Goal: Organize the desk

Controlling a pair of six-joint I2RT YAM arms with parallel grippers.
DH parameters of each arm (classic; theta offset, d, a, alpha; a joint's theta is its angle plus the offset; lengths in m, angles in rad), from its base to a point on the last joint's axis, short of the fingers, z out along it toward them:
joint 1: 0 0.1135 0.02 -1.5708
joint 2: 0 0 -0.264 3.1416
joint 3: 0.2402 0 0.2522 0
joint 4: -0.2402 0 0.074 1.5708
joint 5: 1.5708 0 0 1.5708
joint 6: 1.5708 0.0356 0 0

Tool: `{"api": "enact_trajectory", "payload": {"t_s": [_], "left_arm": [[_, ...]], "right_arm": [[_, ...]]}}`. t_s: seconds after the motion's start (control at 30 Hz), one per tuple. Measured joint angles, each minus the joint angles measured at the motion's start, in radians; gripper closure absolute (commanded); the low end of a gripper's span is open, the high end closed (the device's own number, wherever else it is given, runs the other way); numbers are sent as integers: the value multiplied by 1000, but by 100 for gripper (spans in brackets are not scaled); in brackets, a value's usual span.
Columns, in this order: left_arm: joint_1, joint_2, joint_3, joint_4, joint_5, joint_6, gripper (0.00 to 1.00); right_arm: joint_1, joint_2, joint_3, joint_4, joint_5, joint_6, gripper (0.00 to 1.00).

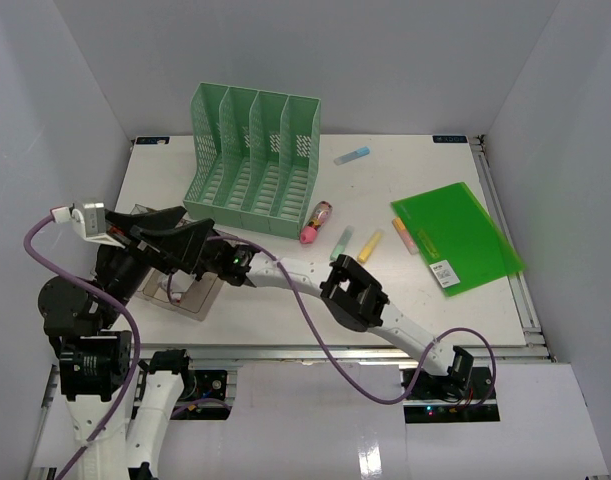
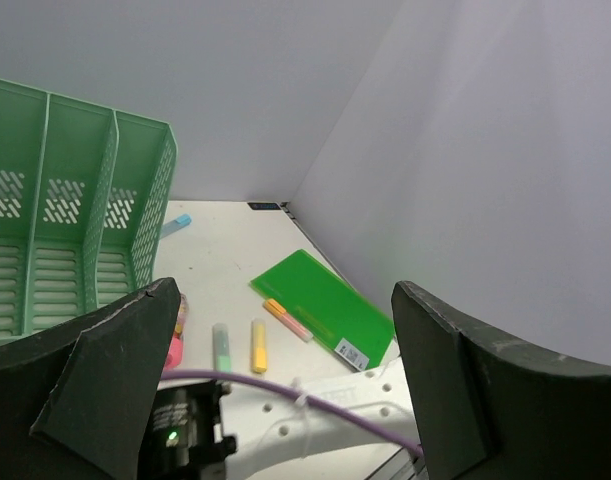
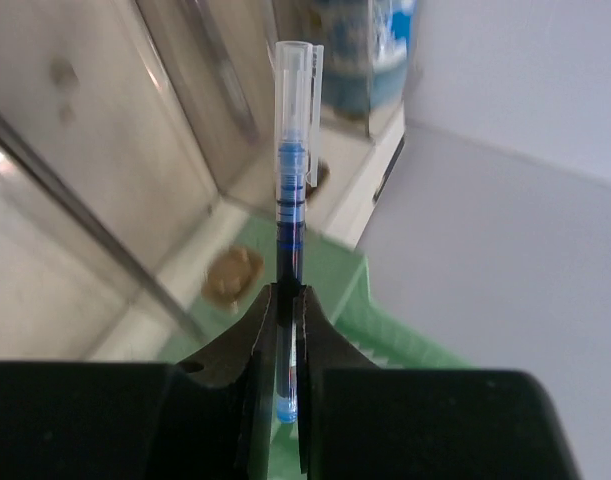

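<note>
Desk (image 1: 385, 190) shows white and flat; left tool (image 2: 285, 290) gapes empty, right tool (image 3: 288, 295) clamps a blue pen (image 3: 292, 170).

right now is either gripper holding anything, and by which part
The right gripper pinches a clear blue-ink pen by its barrel end, cap pointing away. The left gripper is open, empty.

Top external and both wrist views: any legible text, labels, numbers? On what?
No text can be read in any view.
On the green folder, the white sticker: print too small to read.
On the far edge of the desk, the dark tags: too small to read.
On the pen in the right gripper: only blue bands, blurred, no letters.
</note>
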Motion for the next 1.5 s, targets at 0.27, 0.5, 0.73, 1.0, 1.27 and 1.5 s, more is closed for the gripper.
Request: {"api": "enact_trajectory", "payload": {"t_s": [0.27, 0.5, 0.73, 1.0, 1.27, 1.5], "left_arm": [[0, -31, -15, 1, -2, 14, 2], [0, -36, -45, 1, 0, 15, 2], [0, -43, -58, -14, 0, 23, 2], [0, -60, -66, -15, 1, 24, 2], [0, -63, -81, -5, 5, 9, 2], [0, -74, -207, 88, 70, -86, 25]], "right_arm": [[55, 82, 6, 250, -48, -125, 92], [58, 91, -1, 441, -114, -198, 85], [51, 184, 41, 541, -226, -276, 75], [46, 212, 32, 600, -329, -321, 16], [45, 85, -123, 646, -356, -306, 10], [31, -207, -506, 607, -294, -206, 10]]}}
